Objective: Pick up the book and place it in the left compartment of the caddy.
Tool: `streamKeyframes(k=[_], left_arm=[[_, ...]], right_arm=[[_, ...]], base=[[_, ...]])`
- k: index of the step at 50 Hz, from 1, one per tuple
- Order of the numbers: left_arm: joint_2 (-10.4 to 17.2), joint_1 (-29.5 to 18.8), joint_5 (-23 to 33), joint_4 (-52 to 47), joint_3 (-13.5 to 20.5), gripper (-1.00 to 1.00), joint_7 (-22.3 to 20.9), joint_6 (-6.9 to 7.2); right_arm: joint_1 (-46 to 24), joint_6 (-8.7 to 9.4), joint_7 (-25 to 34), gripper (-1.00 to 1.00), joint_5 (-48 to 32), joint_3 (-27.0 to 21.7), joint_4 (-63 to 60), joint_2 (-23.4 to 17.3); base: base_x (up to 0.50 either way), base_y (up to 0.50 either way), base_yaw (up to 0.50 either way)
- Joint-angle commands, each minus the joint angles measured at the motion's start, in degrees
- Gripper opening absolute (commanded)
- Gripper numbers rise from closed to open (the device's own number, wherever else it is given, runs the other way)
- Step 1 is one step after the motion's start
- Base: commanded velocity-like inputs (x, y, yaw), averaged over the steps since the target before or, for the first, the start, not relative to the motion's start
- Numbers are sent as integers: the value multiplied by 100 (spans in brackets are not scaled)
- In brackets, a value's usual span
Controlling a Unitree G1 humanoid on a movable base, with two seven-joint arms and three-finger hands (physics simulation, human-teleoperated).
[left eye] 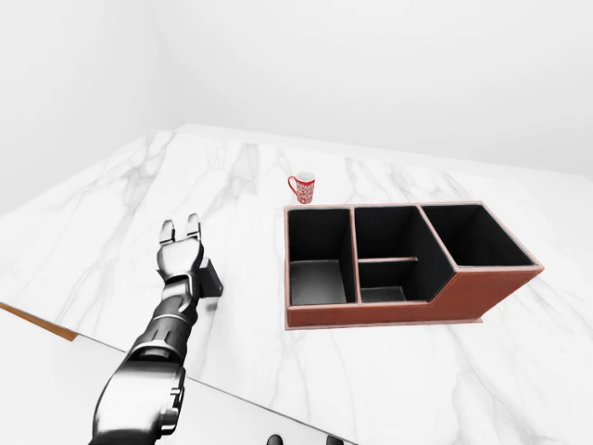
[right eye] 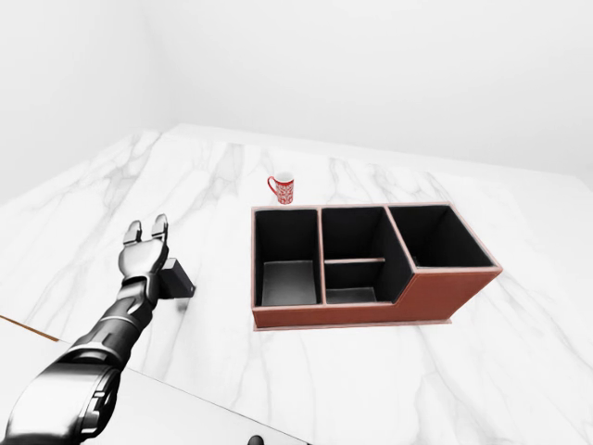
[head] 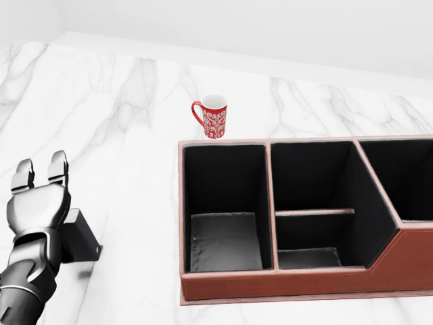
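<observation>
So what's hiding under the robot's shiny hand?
A dark, flat book lies on the marble counter beneath the left hand. Only its right part shows; the hand and arm cover the rest, so any touch can't be seen.

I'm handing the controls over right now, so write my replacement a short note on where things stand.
Left hand: open, fingers spread, over the dark book, holding nothing.
Right hand: only its fingertips in view, at the bottom edge of the eye views.
Book: on the marble counter, at the left of the head view, apart from the caddy, partly hidden by the hand.
Caddy: its left compartment holds nothing.
A red mug stands just above the caddy in the view, not part of the job.
Done: nothing yet. Left: grasp the book, lift it, place it in the left compartment.
</observation>
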Motion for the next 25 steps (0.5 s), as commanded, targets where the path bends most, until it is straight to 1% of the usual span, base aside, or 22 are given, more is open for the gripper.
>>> streamKeyframes(k=[1, 12, 13, 14, 18, 25], left_arm=[[-22, -223, 92, 654, -228, 100, 126, 0], [-62, -312, 292, 808, -259, 100, 17, 0], [-97, -337, 505, 908, -411, 100, -102, 0], [-104, -331, 574, 915, -425, 100, -179, 0], [-130, -370, 720, 931, -387, 100, -221, 0], [-160, -316, 792, 996, -293, 100, -478, 0]], right_arm=[[-6, 0, 25, 100, -28, 17, 27, 9], [-3, 0, 17, 100, -30, 27, 45, 5], [10, 0, 5, 100, -16, 12, 15, 3], [21, 0, 0, 100, -6, -4, -11, 6], [7, 0, 17, 100, -18, -5, 10, 9], [5, 0, 10, 100, -6, -30, -20, 2]], base=[[0, 0, 0], [0, 0, 0], [0, 0, 0], [0, 0, 0], [0, 0, 0], [0, 0, 0]])
